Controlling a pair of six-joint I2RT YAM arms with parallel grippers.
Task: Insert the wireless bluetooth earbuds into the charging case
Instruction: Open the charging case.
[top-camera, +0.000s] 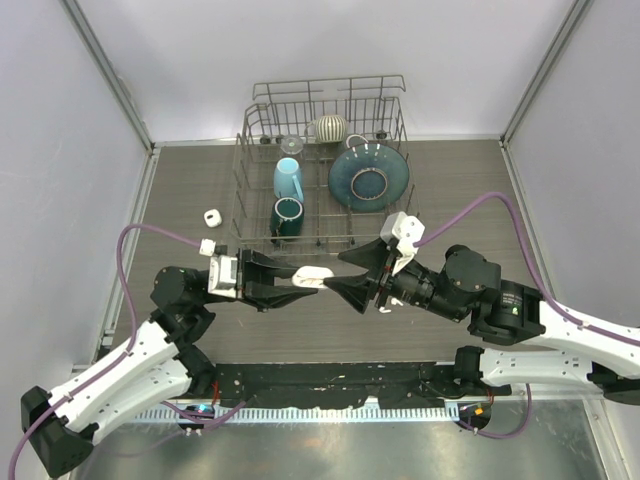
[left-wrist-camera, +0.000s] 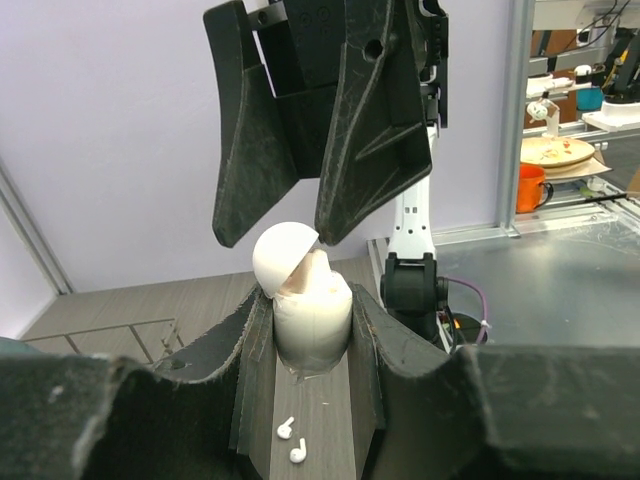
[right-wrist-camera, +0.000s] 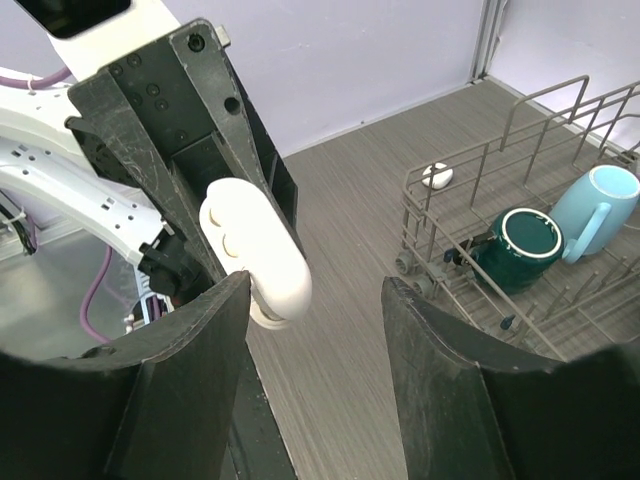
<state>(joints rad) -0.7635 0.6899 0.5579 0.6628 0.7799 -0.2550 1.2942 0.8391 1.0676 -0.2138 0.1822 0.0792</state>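
My left gripper (top-camera: 300, 283) pinches the open charging case (left-wrist-camera: 312, 310) in mid-air. My right gripper (top-camera: 346, 272) is spread beside it. Two earbuds (left-wrist-camera: 285, 430) lie on the table (left-wrist-camera: 322, 432) below, so insertion looks unstarted.

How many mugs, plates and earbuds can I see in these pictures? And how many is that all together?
Mugs: 4, the light blue mug, the dark teal mug, the striped mug and the orange mug.
Plates: 2, the blue plate and the cream plate.
Earbuds: 2, the upper earbud and the lower earbud, both lying outside the charging case.
Total: 8.
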